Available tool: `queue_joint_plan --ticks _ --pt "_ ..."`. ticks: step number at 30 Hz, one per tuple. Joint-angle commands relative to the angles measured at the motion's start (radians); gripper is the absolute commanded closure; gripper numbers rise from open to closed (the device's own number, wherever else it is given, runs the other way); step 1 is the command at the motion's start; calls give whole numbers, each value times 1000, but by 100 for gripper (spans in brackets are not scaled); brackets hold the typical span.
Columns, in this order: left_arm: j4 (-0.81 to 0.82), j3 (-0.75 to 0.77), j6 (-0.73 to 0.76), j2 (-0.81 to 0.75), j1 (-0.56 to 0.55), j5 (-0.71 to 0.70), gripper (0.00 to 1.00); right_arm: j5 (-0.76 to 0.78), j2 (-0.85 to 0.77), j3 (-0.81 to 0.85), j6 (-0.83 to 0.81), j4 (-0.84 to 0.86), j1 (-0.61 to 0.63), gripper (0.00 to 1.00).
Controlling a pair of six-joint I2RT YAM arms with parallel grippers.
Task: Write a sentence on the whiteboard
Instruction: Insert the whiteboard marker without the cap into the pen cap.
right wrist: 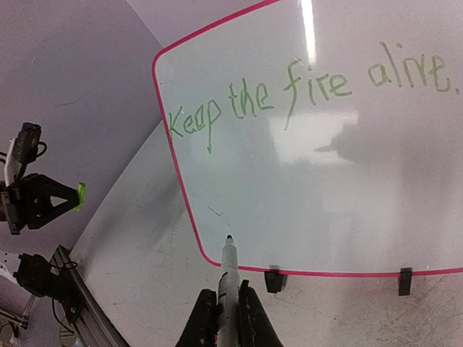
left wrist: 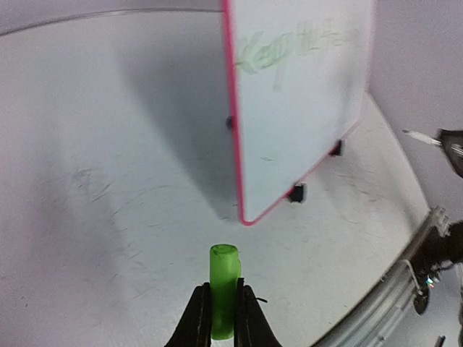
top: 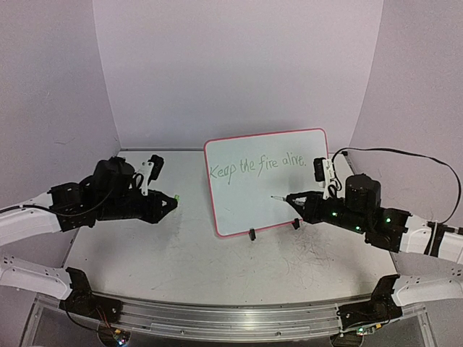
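Observation:
The whiteboard (top: 289, 210) stands tilted on two black clip feet at mid table, red-pink rim around it. The sentence (top: 257, 165) in thin green handwriting reads "Keep the fire alive." across its top; it shows clearly in the right wrist view (right wrist: 304, 94) and blurred in the left wrist view (left wrist: 289, 50). My right gripper (right wrist: 228, 303) is shut on a white marker (right wrist: 229, 271), tip bare, pointing at the board's lower left corner and off its surface. My left gripper (left wrist: 223, 307) is shut on the green marker cap (left wrist: 223, 278), left of the board.
The grey scratched table (top: 181, 253) ends at a metal rail (top: 217, 318) along the near edge. Purple walls enclose the back and sides. A black cable (top: 405, 153) runs from the right arm. The left arm (right wrist: 36, 199) shows at the left of the right wrist view.

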Motion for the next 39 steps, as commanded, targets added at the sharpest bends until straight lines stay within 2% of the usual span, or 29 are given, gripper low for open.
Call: queue_joint_plan --ticks 1,8,15,23,39 --pt "80 26 277 -51 -74 171 100 -195 35 88 -34 18 6 100" --pt "78 138 633 116 -126 203 100 -473 137 189 -18 36 6 100" --pt "106 149 820 195 -213 96 100 -631 240 258 18 48 15 100" --pt "166 97 861 197 -254 30 100 -702 319 299 6 54 24 100" --pt "185 73 865 194 -259 35 100 -679 363 316 -2 62 37 100"
